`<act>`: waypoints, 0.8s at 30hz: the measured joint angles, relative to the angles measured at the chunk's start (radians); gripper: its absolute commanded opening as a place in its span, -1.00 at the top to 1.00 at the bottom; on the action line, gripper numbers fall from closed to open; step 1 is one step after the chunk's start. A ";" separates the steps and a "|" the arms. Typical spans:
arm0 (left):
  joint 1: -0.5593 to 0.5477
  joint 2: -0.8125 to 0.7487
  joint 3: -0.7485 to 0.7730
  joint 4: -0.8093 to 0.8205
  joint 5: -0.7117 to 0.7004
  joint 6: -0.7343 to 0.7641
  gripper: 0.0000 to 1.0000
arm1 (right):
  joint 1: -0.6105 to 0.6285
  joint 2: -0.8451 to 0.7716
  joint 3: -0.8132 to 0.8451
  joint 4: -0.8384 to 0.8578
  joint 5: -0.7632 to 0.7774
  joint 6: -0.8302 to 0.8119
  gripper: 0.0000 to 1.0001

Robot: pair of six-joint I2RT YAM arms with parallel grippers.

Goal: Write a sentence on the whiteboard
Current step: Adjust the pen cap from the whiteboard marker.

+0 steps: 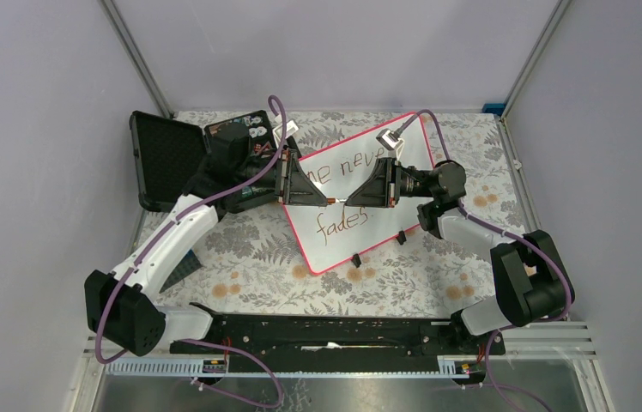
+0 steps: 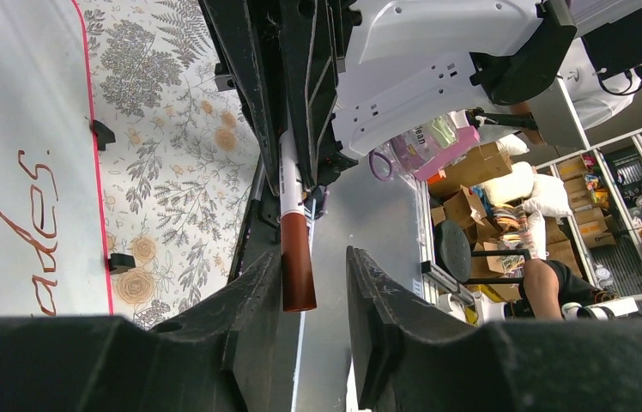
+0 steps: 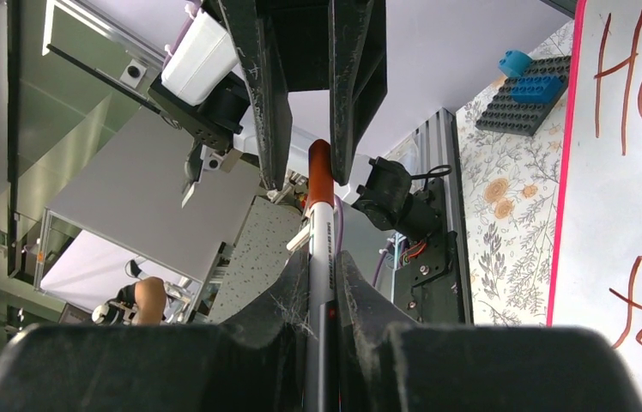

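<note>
The whiteboard (image 1: 412,150) lies flat and slanted on the flowered tablecloth (image 1: 240,245), about the middle of the table, with two small black clips (image 1: 357,258) on its near long edge; the sentence (image 1: 343,227) is written on it in brownish ink in two lines, and from above only "ne neve" and "fades" can be read, because the arms cover the rest; the two arms meet tip to tip above the board, between the two lines of writing; the right gripper (image 3: 322,262) is closed tight on the white barrel of a marker (image 3: 323,232), which sticks straight out from between its fingers; the marker's brown end (image 2: 298,262) reaches in between the fingers of the left gripper (image 2: 313,257); those jaws stand partly apart around it, so that in the left wrist view the brown end lies against one finger (image 2: 253,287) and a plain gap shows between it and the other, and the left gripper has no hold on it; an open black case (image 1: 172,159) sits at the far left of the table, just beside the left arm; a blue brick (image 3: 515,62) on a dark studded plate lies on the cloth to the left of the board
</note>
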 measured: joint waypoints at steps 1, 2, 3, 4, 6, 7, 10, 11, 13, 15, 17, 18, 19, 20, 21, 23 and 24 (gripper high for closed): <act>-0.001 0.000 0.000 0.001 0.000 0.000 0.30 | 0.000 0.000 0.000 -0.005 0.000 -0.004 1.00; -0.002 0.000 0.000 0.001 0.000 0.000 0.30 | 0.000 0.000 0.000 -0.008 0.001 -0.007 1.00; -0.003 0.000 0.000 0.002 0.000 0.000 0.31 | 0.000 -0.001 0.000 -0.011 0.001 -0.009 1.00; -0.003 0.000 0.000 0.001 -0.001 0.000 0.31 | 0.000 -0.001 0.000 -0.013 0.001 -0.011 1.00; -0.003 0.001 0.000 0.001 -0.001 0.000 0.31 | 0.000 -0.001 0.000 -0.016 0.001 -0.014 1.00; -0.003 0.001 0.000 0.001 -0.001 0.000 0.31 | 0.000 -0.001 -0.001 -0.017 0.001 -0.014 1.00; -0.004 0.001 -0.002 0.002 -0.005 0.000 0.37 | 0.000 -0.002 -0.001 -0.021 0.002 -0.014 1.00; -0.004 0.001 -0.003 0.002 -0.005 0.001 0.41 | 0.000 -0.002 -0.001 -0.023 0.003 -0.015 1.00; -0.005 0.001 -0.007 0.002 -0.011 0.005 0.47 | 0.001 -0.003 -0.002 -0.025 0.004 -0.015 1.00; -0.005 0.002 -0.008 0.001 -0.018 0.009 0.52 | 0.002 -0.003 -0.002 -0.029 0.006 -0.019 1.00; -0.005 0.005 -0.008 0.001 -0.024 0.013 0.60 | 0.003 -0.005 -0.002 -0.036 0.009 -0.029 1.00; -0.005 0.007 -0.008 0.001 -0.027 0.015 0.67 | 0.003 -0.007 -0.002 -0.045 0.011 -0.035 1.00; -0.005 0.008 -0.008 0.000 -0.028 0.016 0.74 | 0.005 -0.010 -0.003 -0.056 0.016 -0.044 1.00; -0.006 0.009 -0.008 -0.003 -0.032 0.020 0.82 | 0.006 -0.014 -0.003 -0.068 0.017 -0.053 1.00; -0.006 0.010 -0.008 -0.011 -0.037 0.021 0.88 | 0.006 -0.019 -0.003 -0.087 0.019 -0.067 1.00; -0.006 0.013 -0.008 -0.019 -0.041 0.027 0.99 | 0.007 -0.035 -0.003 -0.143 0.024 -0.107 1.00; -0.006 0.014 -0.008 -0.023 -0.044 0.027 1.00 | 0.007 -0.043 -0.003 -0.171 0.027 -0.127 1.00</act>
